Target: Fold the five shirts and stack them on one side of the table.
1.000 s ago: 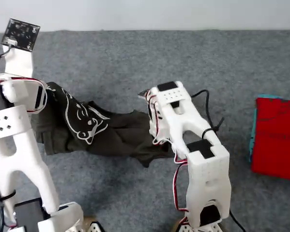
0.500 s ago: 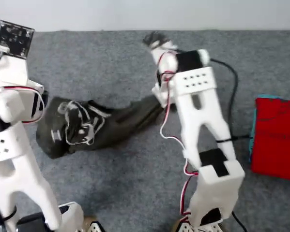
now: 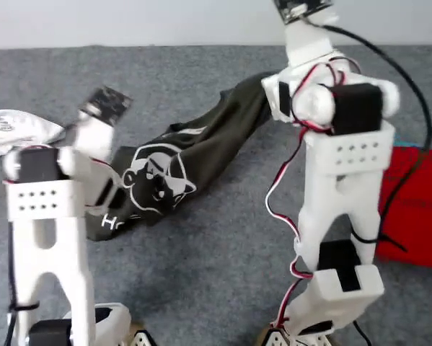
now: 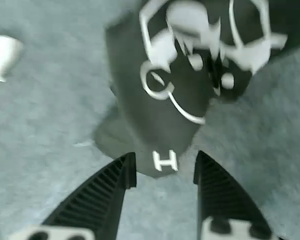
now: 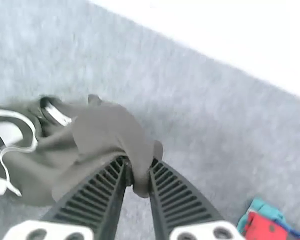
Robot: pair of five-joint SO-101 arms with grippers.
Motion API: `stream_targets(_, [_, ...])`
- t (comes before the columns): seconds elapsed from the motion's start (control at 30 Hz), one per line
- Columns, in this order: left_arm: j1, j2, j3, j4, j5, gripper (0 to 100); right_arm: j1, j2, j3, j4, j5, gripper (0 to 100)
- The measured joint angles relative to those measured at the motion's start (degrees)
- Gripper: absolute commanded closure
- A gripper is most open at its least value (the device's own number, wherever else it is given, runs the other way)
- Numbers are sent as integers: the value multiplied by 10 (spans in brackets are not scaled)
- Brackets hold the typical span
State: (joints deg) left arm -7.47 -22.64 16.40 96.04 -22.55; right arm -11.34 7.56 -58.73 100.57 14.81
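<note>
Fabric of dark shirt (image 3: 179,162) bunches limply in ribbed right pincer (image 5: 138,170).

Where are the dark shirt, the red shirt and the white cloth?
dark shirt (image 3: 165,173), high view, on its white print.
red shirt (image 3: 430,216), high view, on its flat top.
white cloth (image 3: 21,130), high view, on its middle.

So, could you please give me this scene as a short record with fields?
dark shirt: bear print, stretched over the grey table between the arms
right hand: shut on one end of the dark shirt
left hand: open at the shirt's other edge
red shirt: folded, on a teal one, beside the right arm
white cloth: by the left arm
</note>
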Motion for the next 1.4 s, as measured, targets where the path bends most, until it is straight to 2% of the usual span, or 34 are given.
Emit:
stream_targets(0.17, [39, 0, 159, -123, -12, 801, 0, -19, -14, 0, 0, 988])
stream_targets(0.3, [43, 0, 254, -231, -25, 801, 0, -28, -14, 0, 0, 988])
stream_targets(0.53, [11, 22, 271, -345, -30, 800, 0, -29, -14, 0, 0, 988])
stream_targets(0.63, [-9, 87, 265, -382, -27, 800, 0, -29, -14, 0, 0, 988])
stream_targets(0.73, [-40, 187, 203, -398, 0, 801, 0, -29, -14, 0, 0, 988])
stream_targets(0.87, [-85, 320, 53, -386, 46, 802, 0, -29, -14, 1, 0, 988])
stream_targets(1.03, [-108, 426, -187, -298, 78, 802, 0, -29, -14, 1, 0, 988])
stream_targets(1.23, [-109, 476, -433, -182, 80, 801, 0, -29, -11, 1, 0, 988])
stream_targets(1.4, [-107, 484, -558, -82, 80, 802, 6, -29, 36, 1, 0, 988])
